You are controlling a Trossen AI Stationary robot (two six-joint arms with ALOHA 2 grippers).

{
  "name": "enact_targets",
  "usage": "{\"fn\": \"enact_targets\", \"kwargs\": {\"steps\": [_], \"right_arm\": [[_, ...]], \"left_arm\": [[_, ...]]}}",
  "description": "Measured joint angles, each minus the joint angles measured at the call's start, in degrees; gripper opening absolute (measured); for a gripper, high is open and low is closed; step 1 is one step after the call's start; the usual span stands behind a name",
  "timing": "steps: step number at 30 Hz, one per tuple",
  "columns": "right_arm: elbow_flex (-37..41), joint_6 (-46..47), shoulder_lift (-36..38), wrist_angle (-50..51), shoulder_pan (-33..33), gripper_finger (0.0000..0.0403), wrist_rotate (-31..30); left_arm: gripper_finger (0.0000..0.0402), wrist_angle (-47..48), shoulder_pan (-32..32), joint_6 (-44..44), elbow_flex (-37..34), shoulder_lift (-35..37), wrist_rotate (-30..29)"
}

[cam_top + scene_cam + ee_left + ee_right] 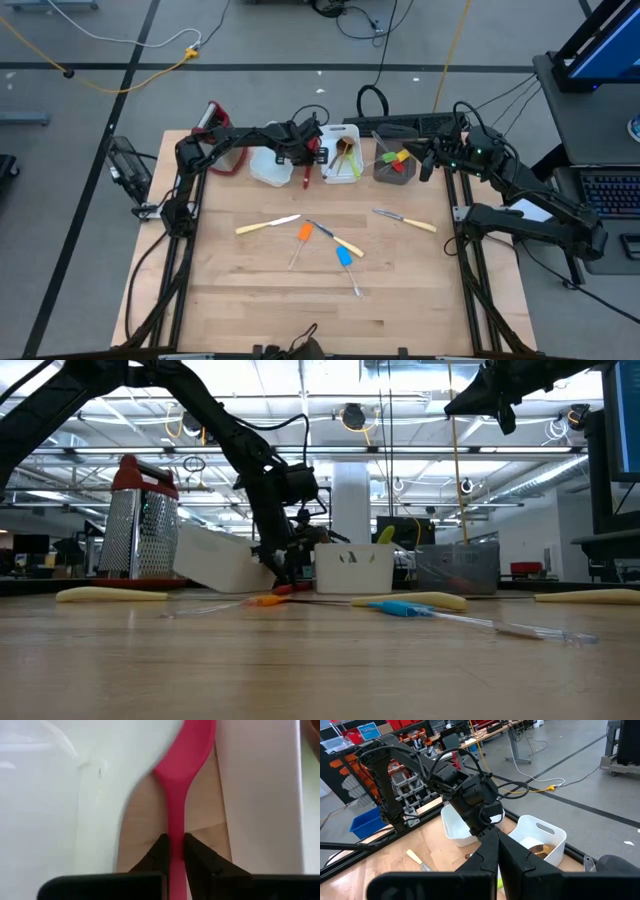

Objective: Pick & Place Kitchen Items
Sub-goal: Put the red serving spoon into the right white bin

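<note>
The red spoon (179,780), upper centre of the high view, is pinched at its handle by the left gripper (173,851) in the gap between two white bins (270,166). The pick step appears to be in hand; a lift and a carry to a bin are judged to come next. The right gripper (497,851) is held pressed together, empty, at upper right above the grey cup (393,168).
</note>
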State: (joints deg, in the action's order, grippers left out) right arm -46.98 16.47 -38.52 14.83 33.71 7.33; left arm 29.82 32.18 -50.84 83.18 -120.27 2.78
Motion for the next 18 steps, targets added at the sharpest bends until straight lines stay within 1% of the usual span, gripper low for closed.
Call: {"fn": "enact_targets", "kwargs": {"steps": [2,6,13,18], "right_arm": [[-0.02,0.00,0.00,0.00,0.00,0.0000,0.00],[-0.02,0.00,0.00,0.00,0.00,0.0000,-0.02],[-0.02,0.00,0.00,-0.02,0.00,0.0000,-0.09],[-0.02,-0.02,-0.02,-0.02,0.00,0.0000,-0.07]], "left_arm": [[0.0028,0.11,0.00,-0.43,0.00,0.24,0.27],[0.0014,0.07,-0.08,-1.41,-0.04,2.02,0.62],[0.0020,0.42,-0.07,-2.95,-0.04,7.54,-0.54],[0.0013,0.50,-0.07,-3.15,-0.04,12.64,-0.78]]}}
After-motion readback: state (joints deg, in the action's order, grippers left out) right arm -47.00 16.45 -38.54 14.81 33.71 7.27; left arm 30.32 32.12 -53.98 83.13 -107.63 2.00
